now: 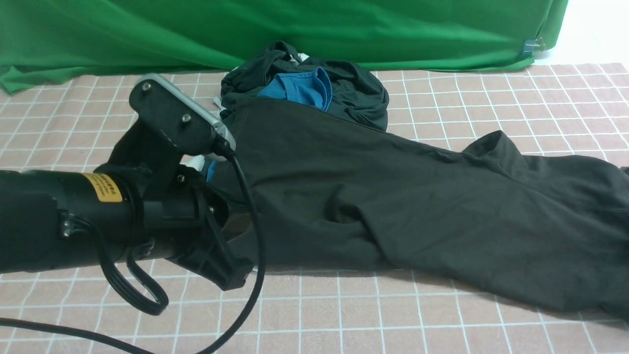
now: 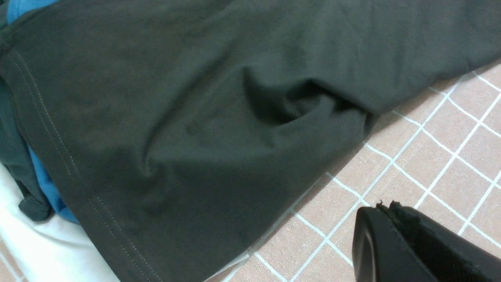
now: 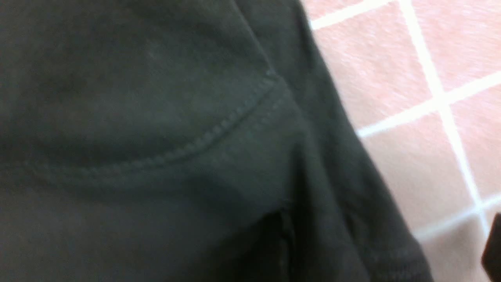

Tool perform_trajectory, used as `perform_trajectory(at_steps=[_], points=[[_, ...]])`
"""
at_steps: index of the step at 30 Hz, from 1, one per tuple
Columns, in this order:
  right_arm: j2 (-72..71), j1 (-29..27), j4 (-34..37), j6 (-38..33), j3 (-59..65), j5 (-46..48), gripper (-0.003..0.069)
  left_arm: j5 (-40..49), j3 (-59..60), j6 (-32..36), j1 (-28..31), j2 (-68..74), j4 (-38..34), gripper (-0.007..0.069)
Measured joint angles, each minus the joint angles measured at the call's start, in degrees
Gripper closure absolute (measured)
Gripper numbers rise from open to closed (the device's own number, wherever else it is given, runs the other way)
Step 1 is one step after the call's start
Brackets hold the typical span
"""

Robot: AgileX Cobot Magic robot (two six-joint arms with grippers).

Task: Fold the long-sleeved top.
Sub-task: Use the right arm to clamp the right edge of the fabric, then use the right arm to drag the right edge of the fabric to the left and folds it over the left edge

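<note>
Right now the large black cotton long-sleeved top [image 1: 393, 196] lies spread across the pink checked tablecloth [image 1: 344, 314], its far hem edge draped up onto the heap of a smaller dark garment [image 1: 354, 88] and a blue T-shirt [image 1: 300, 88] that sits just behind it, in front of the green backdrop [image 1: 295, 24].

My left gripper [image 2: 395, 223] is clenched on nothing, hovering over bare cloth just beside the top's near edge. My right gripper is out of the front view; its wrist camera looks closely at a stitched seam of the top, with only a dark sliver at the frame's edge, but its jaws stand open.

The risk I judge is this: because the top overlaps that heap, any pull on it may drag the other clothes along. A deep wrinkle near the top's middle could also get folded in.
</note>
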Motion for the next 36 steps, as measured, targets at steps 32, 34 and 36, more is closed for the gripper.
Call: perform_trajectory(at_steps=[32, 34, 36], points=[[-29.75, -6.38, -11.11, 3.45, -3.91, 24.88, 0.0562, 0.00, 0.00, 0.00, -0.02, -0.06, 0.88, 0.0606], [-32.30, -6.38, -9.04, 2.21, -4.75, 25.60, 0.0562, 0.00, 0.00, 0.00, -0.02, -0.06, 0.88, 0.0606], [-33.92, -6.38, -5.65, -0.06, -5.40, 25.76, 0.0562, 0.00, 0.00, 0.00, -0.02, -0.06, 1.06, 0.0606]])
